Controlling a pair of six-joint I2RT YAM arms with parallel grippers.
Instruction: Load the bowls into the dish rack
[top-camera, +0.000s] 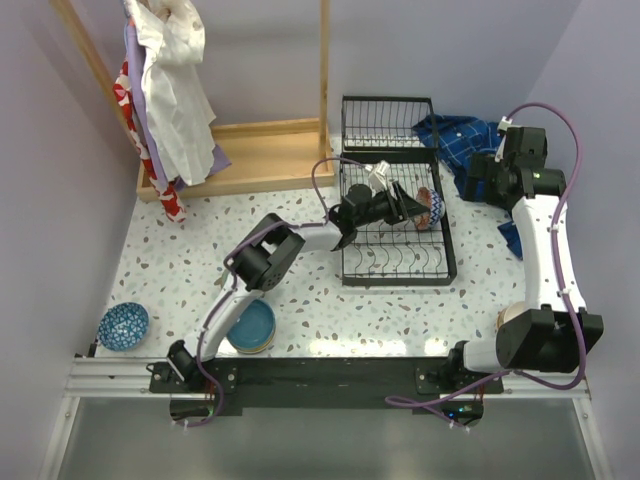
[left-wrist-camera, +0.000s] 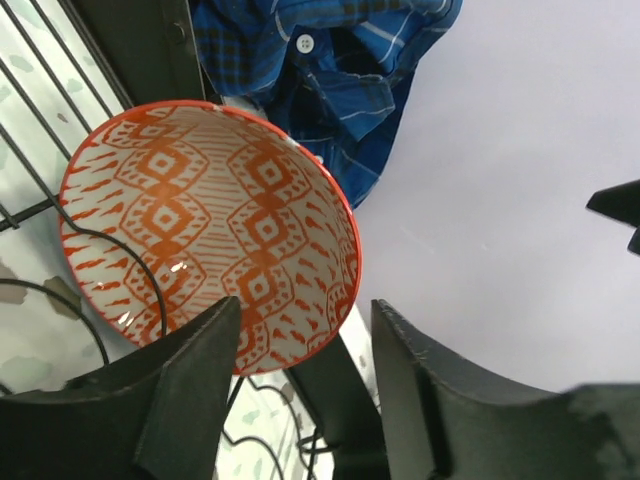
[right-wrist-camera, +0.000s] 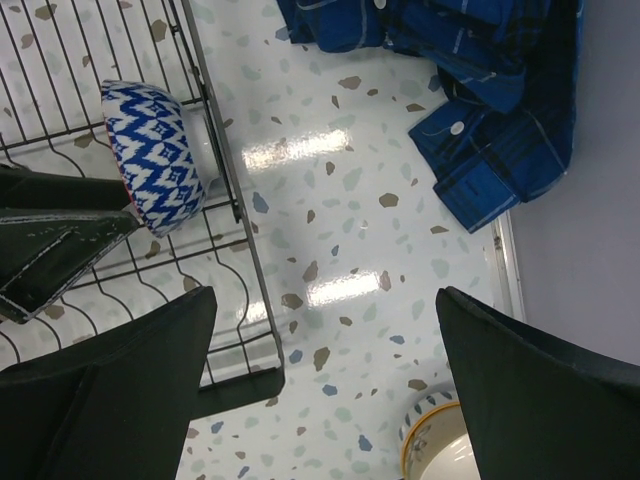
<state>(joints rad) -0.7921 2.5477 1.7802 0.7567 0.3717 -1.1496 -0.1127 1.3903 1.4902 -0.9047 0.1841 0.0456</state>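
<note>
Bowls are the matter here. One of them, a red-orange patterned ceramic bowl (top-camera: 430, 205), stands on its edge inside the black wire dish rack (top-camera: 395, 262), near the rack's right side. In the top view the left gripper (top-camera: 405, 207) reaches into the rack, and the bowl lies just beside its tips at 3 o'clock. The right gripper (top-camera: 480, 185) hangs outside the rack, at about 3 o'clock from the bowl, over a blue checked shirt (top-camera: 450, 135), so the left arm is the nearer one. A teal blue round bowl (top-camera: 250, 327) and a dark blue speckled bowl (top-camera: 123, 326) wait on the speckled white table (top-camera: 330, 320), at 7 and 8 o'clock from the rack.

In the left wrist view the jaws stand apart with nothing clamped between them. The bowl sits at 10 o'clock from the gap, with its open face toward the camera. Its lower rim passes behind the finger (left-wrist-camera: 190, 400) on the picture's left, and I cannot tell whether they touch. I judge that this bowl is placed, and a straight pull back should clear it.

In the right wrist view the right jaws are wide apart and empty. The bowl's blue-and-white outside shows at 10 o'clock, well apart, with the rack wall between.
</note>
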